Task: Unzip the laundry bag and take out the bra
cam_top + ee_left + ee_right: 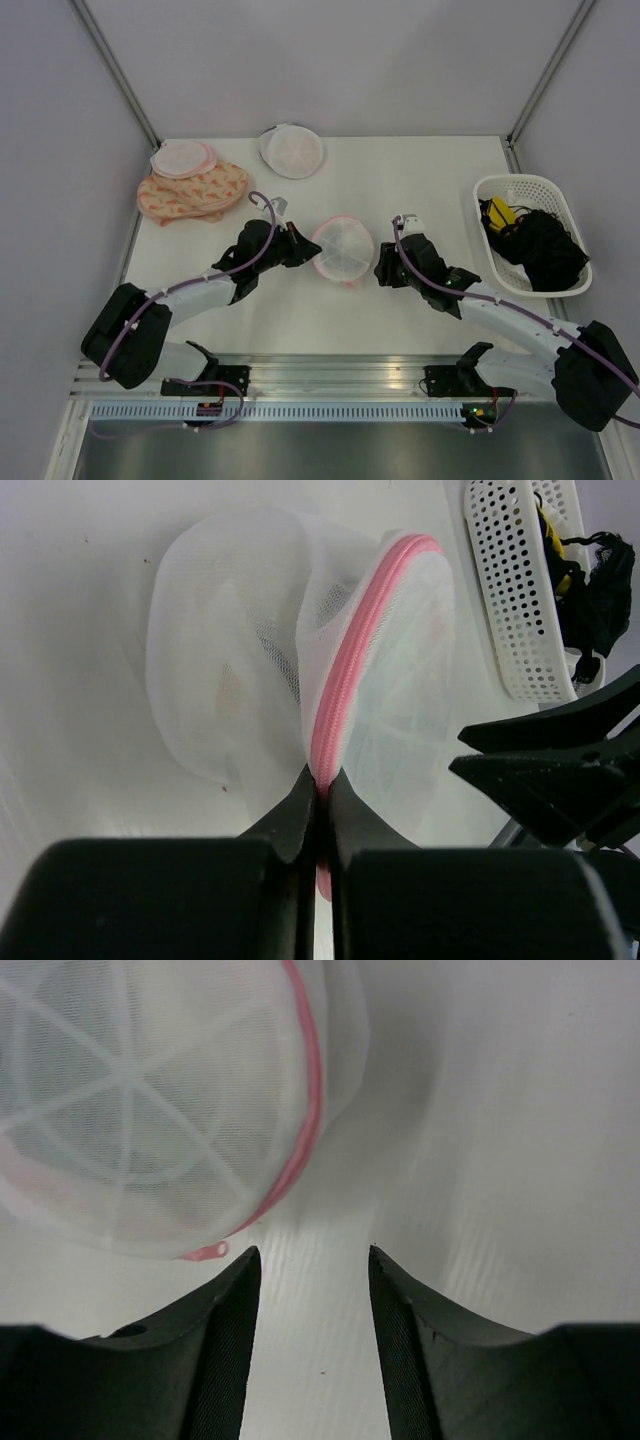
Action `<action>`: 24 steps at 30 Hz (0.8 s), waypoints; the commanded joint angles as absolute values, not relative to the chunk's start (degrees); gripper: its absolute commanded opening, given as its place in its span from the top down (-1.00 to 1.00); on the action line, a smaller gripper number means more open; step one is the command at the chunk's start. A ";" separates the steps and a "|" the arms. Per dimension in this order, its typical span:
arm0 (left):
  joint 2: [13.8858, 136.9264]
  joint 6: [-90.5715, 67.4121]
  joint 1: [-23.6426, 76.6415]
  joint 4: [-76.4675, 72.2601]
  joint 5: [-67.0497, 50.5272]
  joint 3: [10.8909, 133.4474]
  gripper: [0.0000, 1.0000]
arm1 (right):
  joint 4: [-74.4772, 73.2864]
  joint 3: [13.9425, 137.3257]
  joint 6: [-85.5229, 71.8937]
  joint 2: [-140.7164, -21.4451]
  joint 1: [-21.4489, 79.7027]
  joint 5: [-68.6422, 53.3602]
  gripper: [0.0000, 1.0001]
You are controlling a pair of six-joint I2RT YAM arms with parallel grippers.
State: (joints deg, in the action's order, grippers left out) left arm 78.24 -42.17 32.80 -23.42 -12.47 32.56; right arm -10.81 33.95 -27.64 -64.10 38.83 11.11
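Fingers [292,818] of left gripper [320,785] pinch mesh laundry bag [230,660] @ pink zip.

In the left wrist view, the near end of the pink zipper rim [350,670] of the laundry bag [230,650] shows as a thin strip where it is pinched between the fingers of the left gripper [320,788]. The bag's contents are veiled by its mesh and cannot be identified. The basket [505,600] at the right is cut off by the top edge, and its dark contents [545,250] are tangled beyond identification. In the right wrist view, the bag is cropped at the top and left edges.
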 commanded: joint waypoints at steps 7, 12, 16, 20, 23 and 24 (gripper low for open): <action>76.46 -43.06 32.52 -24.78 -14.33 32.34 0.95 | 3.07 27.78 -30.49 -61.17 44.47 3.95 -0.12; 76.29 -43.94 32.52 -25.05 -14.41 32.17 0.95 | 7.54 27.42 -31.11 -65.91 46.84 7.11 -0.11; 76.20 -44.56 32.52 -25.49 -14.76 31.90 0.95 | 10.02 28.82 -31.38 -69.25 48.16 10.71 -0.09; 76.29 -45.35 32.52 -25.84 -15.12 31.38 0.95 | 11.51 30.06 -31.55 -71.27 49.57 15.10 -0.02; 76.20 -45.70 32.52 -26.02 -15.20 31.20 0.95 | 11.86 30.59 -31.90 -71.98 50.18 17.83 0.13; 76.29 -45.70 32.52 -26.10 -15.38 31.11 0.95 | 11.69 30.67 -31.82 -71.98 50.36 20.02 0.18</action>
